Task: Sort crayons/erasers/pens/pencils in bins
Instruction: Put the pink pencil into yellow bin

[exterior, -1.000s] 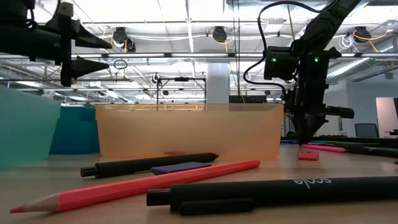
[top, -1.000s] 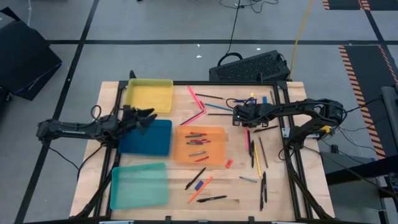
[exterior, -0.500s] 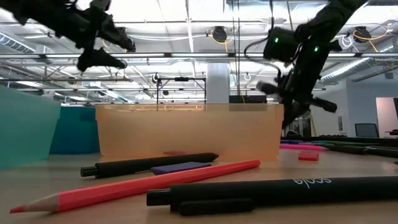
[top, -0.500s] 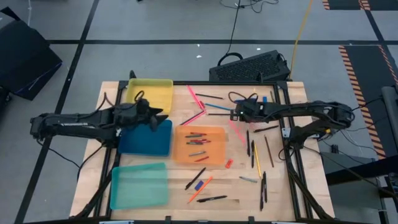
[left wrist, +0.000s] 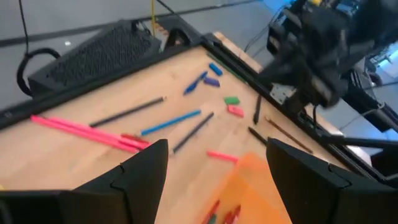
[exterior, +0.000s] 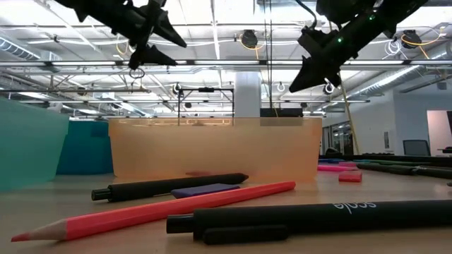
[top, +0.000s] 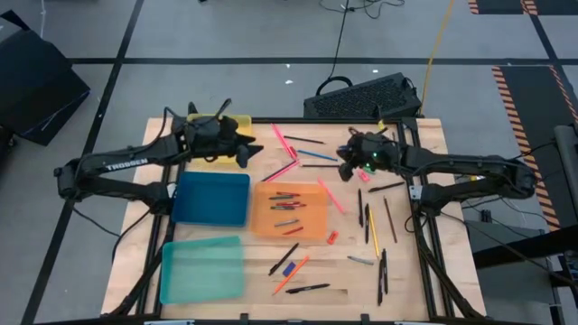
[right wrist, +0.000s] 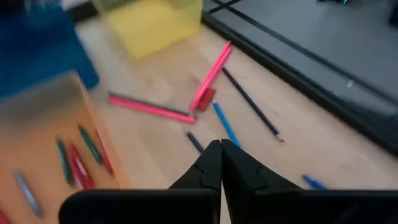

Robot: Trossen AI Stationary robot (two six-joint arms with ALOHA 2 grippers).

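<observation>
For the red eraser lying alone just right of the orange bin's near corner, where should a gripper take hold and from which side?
Judging from the high view, the red eraser lies flat on bare table, just clear of the orange bin. Come straight down from above and pinch across its short width, fingers closing on the two long sides. It is a low block, so a side approach would probably just push it.

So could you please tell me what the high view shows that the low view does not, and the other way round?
Only the high view shows the yellow bin and the crayons lying inside the orange bin. Only the low view shows the white lettering on the nearest black pen and the ceiling behind. Both share the orange bin, the teal bin, the dark blue bin and both raised grippers: left open, right shut.
</observation>
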